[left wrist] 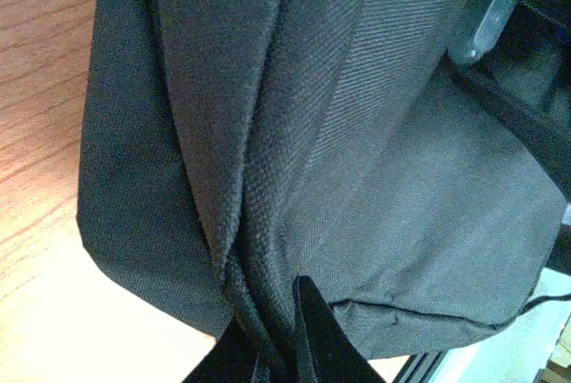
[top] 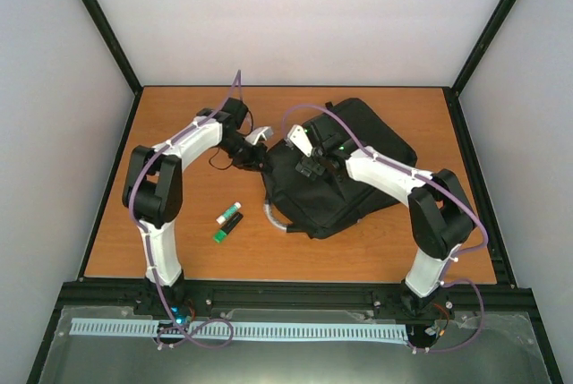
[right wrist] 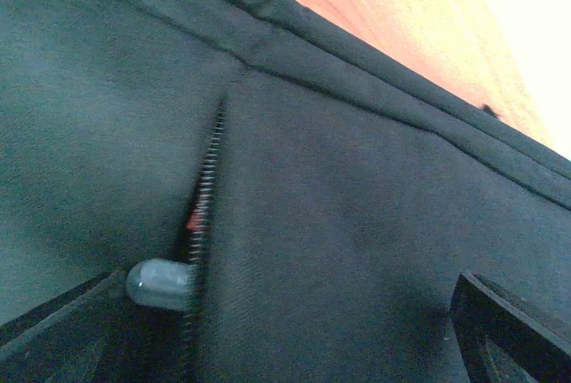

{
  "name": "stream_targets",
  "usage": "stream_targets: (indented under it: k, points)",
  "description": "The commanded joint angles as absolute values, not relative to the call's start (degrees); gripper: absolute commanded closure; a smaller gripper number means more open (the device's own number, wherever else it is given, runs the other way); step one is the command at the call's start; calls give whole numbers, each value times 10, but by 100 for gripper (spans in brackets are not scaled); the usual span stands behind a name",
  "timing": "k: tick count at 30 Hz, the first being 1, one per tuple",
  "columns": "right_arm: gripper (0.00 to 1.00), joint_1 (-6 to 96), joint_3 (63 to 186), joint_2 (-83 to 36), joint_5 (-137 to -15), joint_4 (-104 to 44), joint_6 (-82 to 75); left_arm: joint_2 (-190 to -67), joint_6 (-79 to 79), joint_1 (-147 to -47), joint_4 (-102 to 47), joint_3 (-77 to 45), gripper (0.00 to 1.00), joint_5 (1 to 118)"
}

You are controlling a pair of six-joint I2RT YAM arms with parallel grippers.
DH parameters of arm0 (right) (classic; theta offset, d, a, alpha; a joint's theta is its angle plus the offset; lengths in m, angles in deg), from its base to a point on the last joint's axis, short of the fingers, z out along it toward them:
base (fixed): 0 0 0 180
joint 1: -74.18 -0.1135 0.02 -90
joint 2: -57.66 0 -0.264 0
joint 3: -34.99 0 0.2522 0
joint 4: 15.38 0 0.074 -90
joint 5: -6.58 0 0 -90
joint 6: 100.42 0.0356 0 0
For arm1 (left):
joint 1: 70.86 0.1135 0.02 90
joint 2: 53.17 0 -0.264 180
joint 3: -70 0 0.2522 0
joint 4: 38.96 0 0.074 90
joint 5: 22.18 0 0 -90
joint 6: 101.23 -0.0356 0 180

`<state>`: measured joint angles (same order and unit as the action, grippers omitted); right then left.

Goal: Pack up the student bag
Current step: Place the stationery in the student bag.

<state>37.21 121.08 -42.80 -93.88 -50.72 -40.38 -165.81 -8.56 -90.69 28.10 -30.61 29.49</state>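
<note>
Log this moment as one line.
left gripper shut on student bag fold | right gripper open at zipper | two small items on table, unpacked

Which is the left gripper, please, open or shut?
Shut: the left gripper pinches a fold of the large black fabric backpack in the left wrist view.

Bright glare washes the table (left wrist: pixel 53 312); the student bag (right wrist: pixel 357 249) looks blurred close-up.

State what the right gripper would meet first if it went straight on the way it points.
The student bag: the open right gripper faces its black fabric beside the zip, apparently very close.
</note>
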Motion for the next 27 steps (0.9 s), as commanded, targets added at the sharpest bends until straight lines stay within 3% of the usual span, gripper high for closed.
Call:
stream_targets:
  k: [1, 12, 23, 25, 27]
  points:
    - [0, 376, 1197, -415, -1021, -467, -396, -1606, -113, -908, 289, -324, 99, 253]
    - [0, 433, 1207, -381, -1016, -492, -407, -1572, -130, -907, 298, -315, 99, 305]
    - [0, 435, 1223, -322, -754, -614, -389, -1580, -143, -907, 303, -334, 99, 324]
    - [0, 435, 1237, -317, -721, -635, -385, -1583, -159, -908, 314, -347, 95, 356]
    - [0, 436, 1247, -305, -701, -643, -377, -1583, -176, -907, 330, -368, 81, 419]
